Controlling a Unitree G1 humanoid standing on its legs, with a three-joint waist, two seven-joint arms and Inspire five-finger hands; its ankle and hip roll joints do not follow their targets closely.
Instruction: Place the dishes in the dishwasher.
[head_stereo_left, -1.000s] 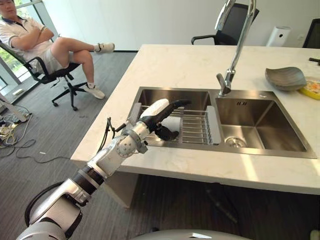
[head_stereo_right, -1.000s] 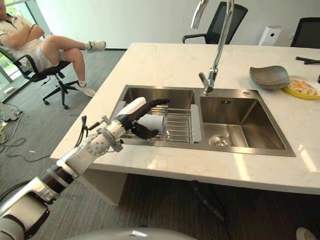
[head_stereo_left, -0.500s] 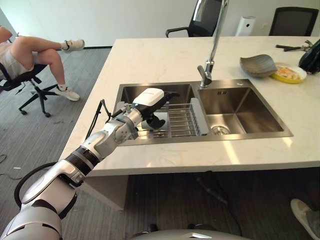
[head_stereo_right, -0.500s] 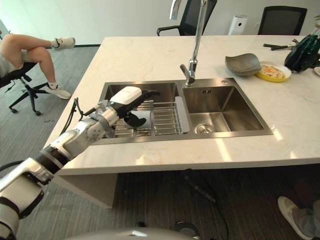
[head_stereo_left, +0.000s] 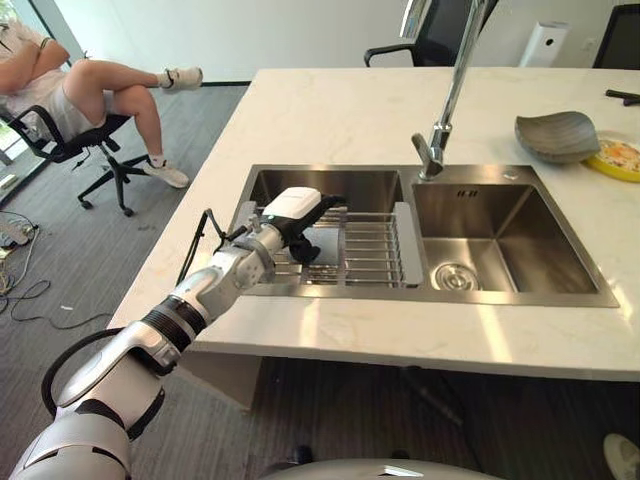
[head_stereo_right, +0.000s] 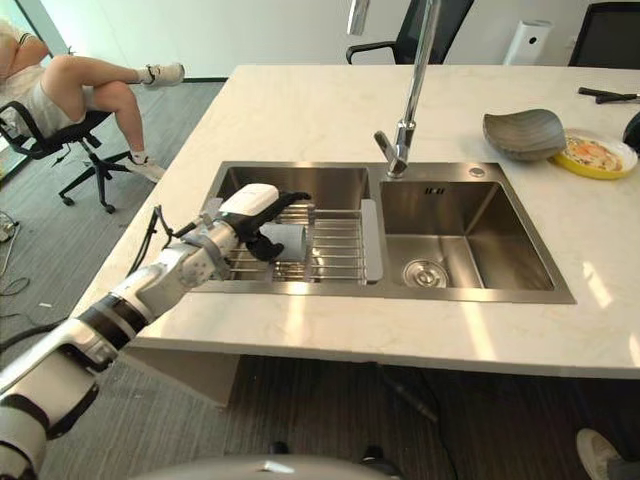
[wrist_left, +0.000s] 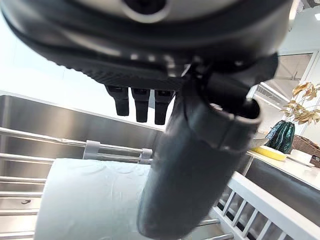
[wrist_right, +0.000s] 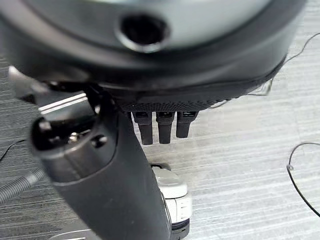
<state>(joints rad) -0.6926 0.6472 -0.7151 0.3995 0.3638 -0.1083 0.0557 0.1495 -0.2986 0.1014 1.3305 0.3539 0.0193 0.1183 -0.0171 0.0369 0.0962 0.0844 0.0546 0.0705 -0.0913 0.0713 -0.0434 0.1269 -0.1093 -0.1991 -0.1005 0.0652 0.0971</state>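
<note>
Pale blue cup (wrist_left: 95, 197) lies on its side on the wire rack (head_stereo_left: 370, 255) in the left sink basin. Left hand (head_stereo_left: 296, 212) hovers over it, fingers relaxed, holding nothing; it should close round the cup's middle before lifting.

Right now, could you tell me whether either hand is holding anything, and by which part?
Nothing is gripped yet. The left hand is open over the pale cup lying on the sink rack, thumb beside its side. The right hand holds nothing.

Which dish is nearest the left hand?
The pale cup lying on its side on the sink rack, right under the left hand. The grey bowl and yellow plate sit far off on the counter.
</note>
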